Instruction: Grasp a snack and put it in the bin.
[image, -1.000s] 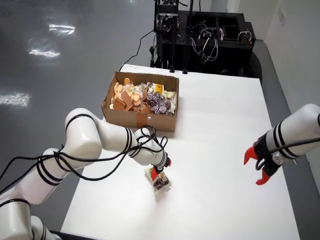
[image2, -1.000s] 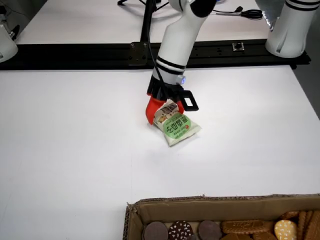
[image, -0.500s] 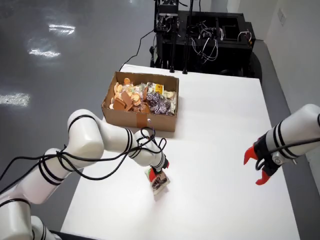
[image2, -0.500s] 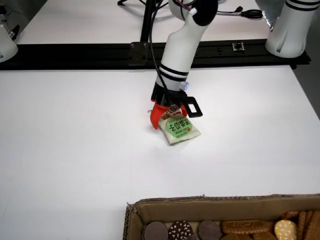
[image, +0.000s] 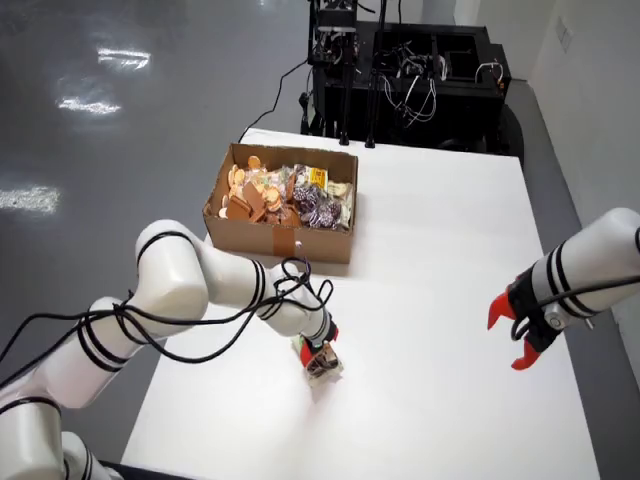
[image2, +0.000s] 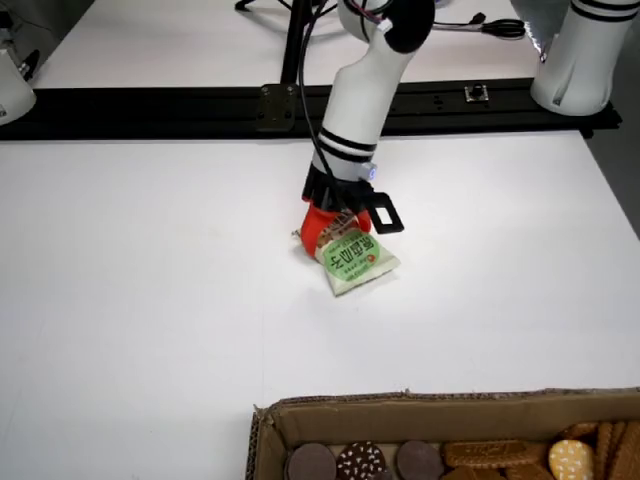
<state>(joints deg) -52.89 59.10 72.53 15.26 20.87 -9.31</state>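
Observation:
A green snack packet (image2: 357, 260) lies on the white table (image2: 150, 300), seen small in the view from above (image: 323, 364). My gripper (image2: 325, 230) has its red fingers (image2: 316, 222) down on the packet's far end, still open, one on each side of it, and the packet rests flat on the table. From above, my gripper (image: 316, 348) hangs from the white arm on the left, in front of the cardboard bin (image: 281, 240). The bin's rim (image2: 440, 404) shows at the bottom of the view from the bin's side, with round biscuits inside.
A second white arm with a red gripper (image: 520, 336) hangs still at the right of the view from above. The bin holds several biscuits and wrapped snacks (image: 290, 195). A black rail (image2: 150, 100) and equipment stand behind the table.
My gripper has sunk a little lower onto the packet's end. The packet has stayed in about the same spot, and the second arm has not moved.

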